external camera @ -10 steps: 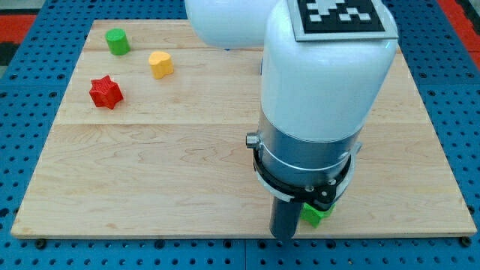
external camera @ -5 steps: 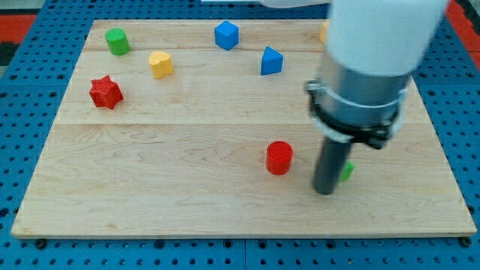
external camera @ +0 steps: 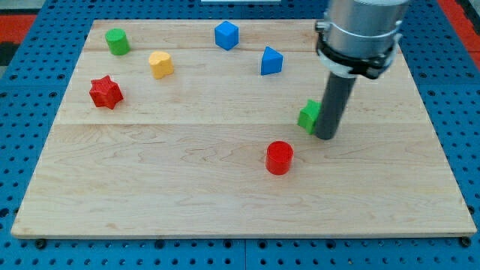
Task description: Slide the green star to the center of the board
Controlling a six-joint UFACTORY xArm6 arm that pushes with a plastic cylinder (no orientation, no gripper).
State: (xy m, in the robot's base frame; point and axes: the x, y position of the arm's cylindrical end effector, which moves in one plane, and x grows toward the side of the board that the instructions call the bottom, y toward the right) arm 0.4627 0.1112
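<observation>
The green star (external camera: 308,116) lies on the wooden board (external camera: 187,187), right of the middle, partly hidden behind my rod. My tip (external camera: 325,137) rests on the board against the star's right side. The arm comes down from the view's top right.
A red cylinder (external camera: 279,157) stands below and left of the star. A blue block (external camera: 271,61) and a blue cube (external camera: 226,34) lie near the top. A yellow block (external camera: 160,64), a green cylinder (external camera: 116,40) and a red star (external camera: 106,91) sit at upper left.
My rod has moved from the board's bottom edge up toward the top, and the green star has gone up with it, now on the rod's left.
</observation>
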